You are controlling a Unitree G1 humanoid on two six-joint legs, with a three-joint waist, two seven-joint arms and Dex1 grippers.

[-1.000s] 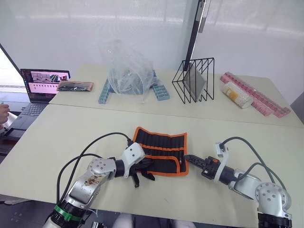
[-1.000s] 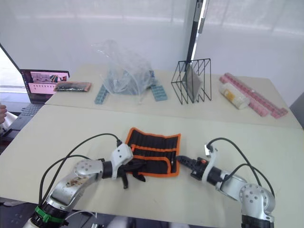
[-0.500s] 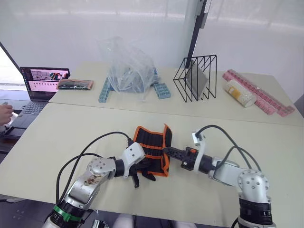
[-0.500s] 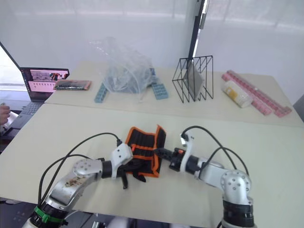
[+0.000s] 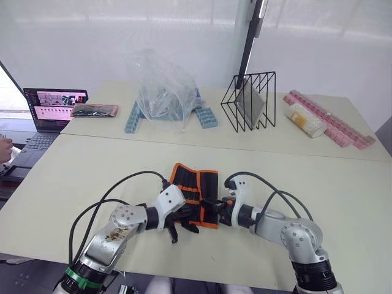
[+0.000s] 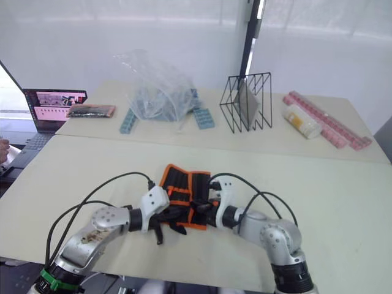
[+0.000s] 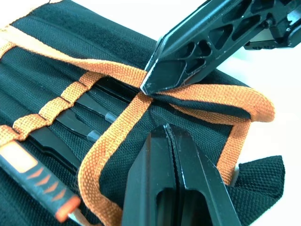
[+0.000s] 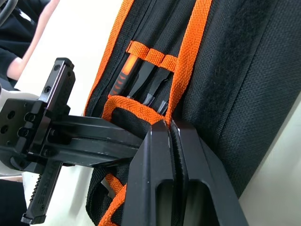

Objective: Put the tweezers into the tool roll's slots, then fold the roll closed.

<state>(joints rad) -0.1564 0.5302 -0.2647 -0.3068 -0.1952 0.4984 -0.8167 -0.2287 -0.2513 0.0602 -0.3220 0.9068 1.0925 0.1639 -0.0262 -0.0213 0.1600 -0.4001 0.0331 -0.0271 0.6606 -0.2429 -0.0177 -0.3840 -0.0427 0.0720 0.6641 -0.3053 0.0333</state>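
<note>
Since one second ago the right gripper (image 5: 209, 207) has carried the right flap of the black fabric tool roll with orange trim (image 5: 195, 191) over its middle, near the beige worktop's (image 5: 92, 165) front edge. Both wrist views show closed fingers: the left gripper (image 7: 169, 141) pressing the roll, slim black tweezers (image 7: 87, 123) in slots (image 8: 151, 63).

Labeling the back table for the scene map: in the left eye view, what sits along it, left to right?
Laptop → flat dark packet → crumpled clear plastic bag over blue blocks → black wire rack → pale cylindrical container → pink strip.
</note>
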